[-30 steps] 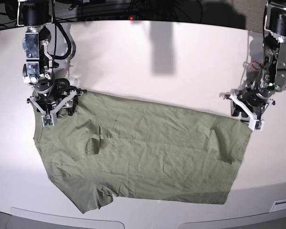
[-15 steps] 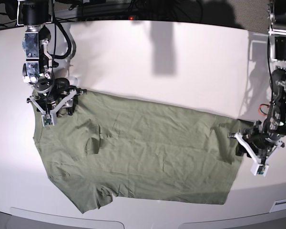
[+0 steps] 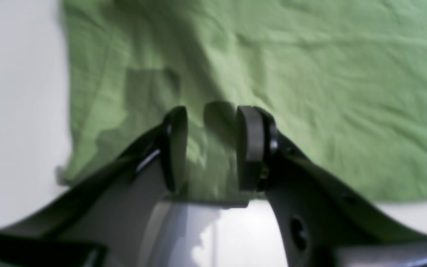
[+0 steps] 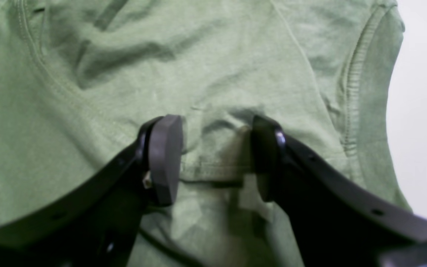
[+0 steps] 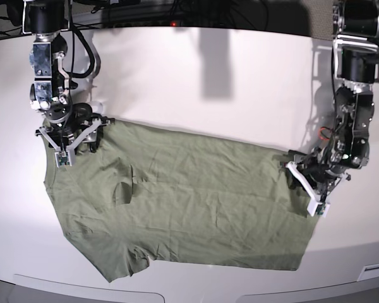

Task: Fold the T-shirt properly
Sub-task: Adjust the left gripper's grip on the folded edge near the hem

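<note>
Here, left gripper point(image 3: 211, 148) jaws parted over T-shirt point(image 5: 189, 202) hem corner, right gripper point(image 4: 215, 159) likewise open at sleeve, white table point(image 5: 208, 82) around.

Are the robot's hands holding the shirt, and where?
Neither grips the shirt yet. Right gripper has open jaws straddling a fold of cloth by the sleeve; left gripper has open jaws over the hem end.

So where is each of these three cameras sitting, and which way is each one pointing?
Base: high above, looking down on the white table, the spread T-shirt and both arms.
Left wrist: rides on the left gripper, looking past its parted fingers at the shirt's edge.
Right wrist: rides on the right gripper, fingers parted over a hem near the sleeve.
Shared: all three show the same green shirt; the base view shows both grippers.
</note>
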